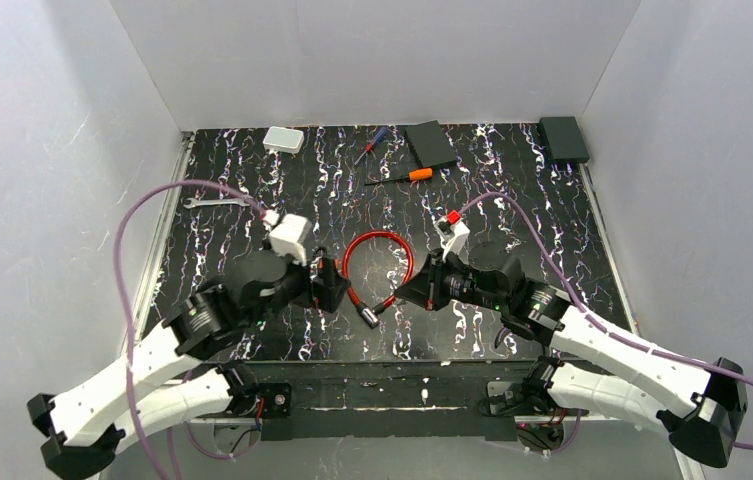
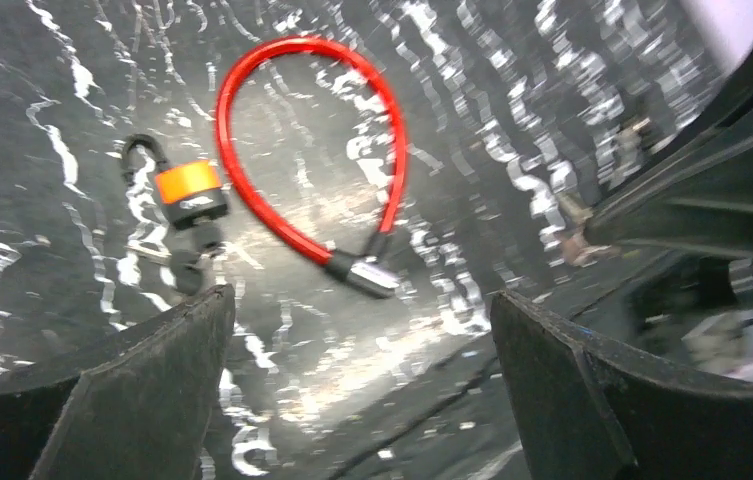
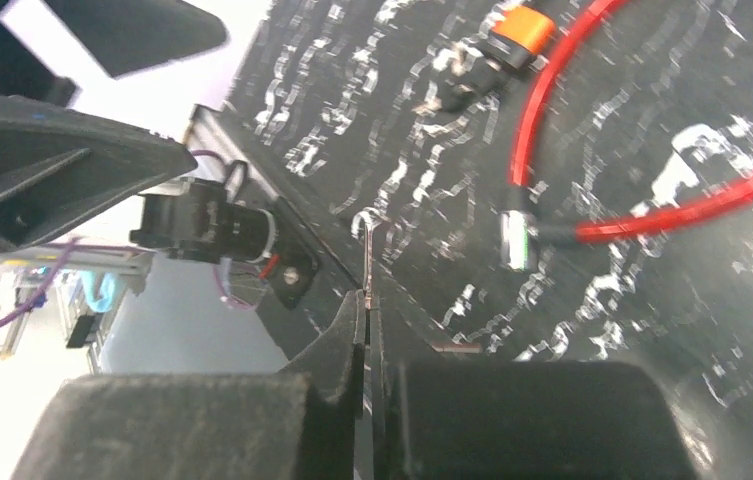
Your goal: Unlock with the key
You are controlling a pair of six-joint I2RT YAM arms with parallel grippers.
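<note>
- Currently your left claw (image 2: 360,310) has its jaws wide apart w/ nothing between them. It hangs over the black, white-streaked tabletop (image 2: 572,110).
- Your right claw (image 3: 369,305) is pinched closed on a thin silvery metal strip (image 3: 366,250) w/ a hooked tip poking past the fingertips. Can't tell what the strip is.
- The small key w/ chunky orange-and-black plastic head (image 2: 190,195) lies loose on the table, ahead-left of the left jaws and just beside the glossy red cable loop (image 2: 302,46). Neither claw has it.
- Risk 1: the key lies low on the table. Close on it at a poor angle and, imo, your fingers skid it away or nip the cable too, since they lie so near each other.
- Risk 2: the cable's silvery metal lock end (image 2: 370,277) sits free, w/ nothing pinning it. Push a key in w/o bracing and it prob. slides or swivels, so the bit misses the slot.
- Risk 3: the right claw is busy w/ the strip, so it can't brace the lock unless it lets go.
- Risk 4: both wrists crowd the same patch by the loop in the top view. A careless reach could knock arm vs. arm.
- The left wrist view is blurry, so the key's exact pose is unclear. Check it before you close.
</note>
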